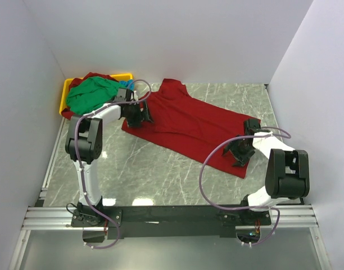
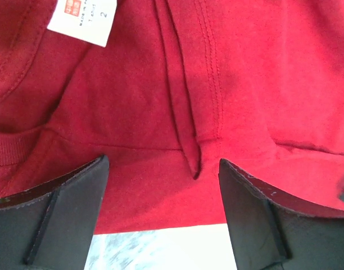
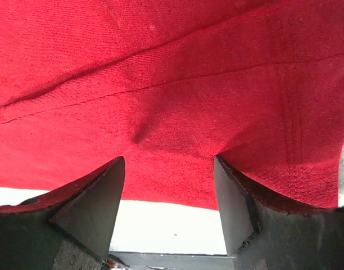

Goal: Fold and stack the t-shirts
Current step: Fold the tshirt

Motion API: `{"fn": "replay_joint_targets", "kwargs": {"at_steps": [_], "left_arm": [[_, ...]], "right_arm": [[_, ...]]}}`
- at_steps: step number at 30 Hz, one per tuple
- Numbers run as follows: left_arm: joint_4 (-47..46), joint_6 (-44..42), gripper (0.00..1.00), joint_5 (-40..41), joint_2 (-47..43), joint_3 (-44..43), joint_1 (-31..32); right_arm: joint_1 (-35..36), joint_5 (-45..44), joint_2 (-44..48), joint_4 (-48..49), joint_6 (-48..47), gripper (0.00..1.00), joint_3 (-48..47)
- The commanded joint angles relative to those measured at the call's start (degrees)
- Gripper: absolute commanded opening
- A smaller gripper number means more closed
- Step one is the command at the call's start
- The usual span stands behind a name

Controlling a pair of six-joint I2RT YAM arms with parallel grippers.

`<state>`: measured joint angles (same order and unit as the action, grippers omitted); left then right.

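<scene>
A deep red t-shirt (image 1: 183,124) lies spread out slantwise on the marble table, one end at the back middle and the other at the right front. My left gripper (image 1: 143,115) stands open at its left edge. In the left wrist view the left gripper (image 2: 163,163) has the cloth's edge and a folded seam (image 2: 194,157) between its black fingers (image 2: 54,214), with the white neck label (image 2: 82,19) just beyond. My right gripper (image 1: 239,152) is open at the shirt's front right end. In the right wrist view the right gripper (image 3: 168,163) straddles the hem (image 3: 295,140), and neither finger pinches the cloth.
A yellow tray (image 1: 64,97) at the back left holds a bunched green t-shirt (image 1: 92,93), with a red one (image 1: 96,75) and a bit of blue (image 1: 126,84) behind it. White walls close in the back and both sides. The arms' metal rail (image 1: 161,216) runs along the front edge.
</scene>
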<state>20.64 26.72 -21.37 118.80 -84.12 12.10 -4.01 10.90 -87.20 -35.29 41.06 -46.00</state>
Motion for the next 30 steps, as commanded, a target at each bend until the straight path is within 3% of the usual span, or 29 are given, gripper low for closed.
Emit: {"fn": "replay_joint_targets", "kwargs": {"at_steps": [1, 7, 18, 24, 30], "left_arm": [[4.8, -1.7, 0.86, 6.7, -5.7, 6.5, 0.0], [2.6, 0.2, 0.86, 4.7, -14.5, 20.4, 0.1], [1.6, 4.4, 0.86, 4.8, -29.5, 36.1, 1.3], [3.7, 6.5, 0.87, 4.2, -39.4, 41.0, 2.2], [4.3, 8.5, 0.88, 8.1, -47.1, 39.5, 5.0]], "right_arm": [[-1.9, -2.2, -2.7, -1.9, -1.7, 0.72, 1.8], [-5.8, -2.4, -1.3, -2.9, -2.9, 0.73, 3.8], [-9.3, -6.1, 3.4, -9.1, -3.9, 0.73, 1.7], [-9.3, -8.8, 9.1, -12.3, -3.4, 0.73, 0.1], [-7.1, -7.0, 15.6, -11.3, -4.2, 0.7, -5.0]]}}
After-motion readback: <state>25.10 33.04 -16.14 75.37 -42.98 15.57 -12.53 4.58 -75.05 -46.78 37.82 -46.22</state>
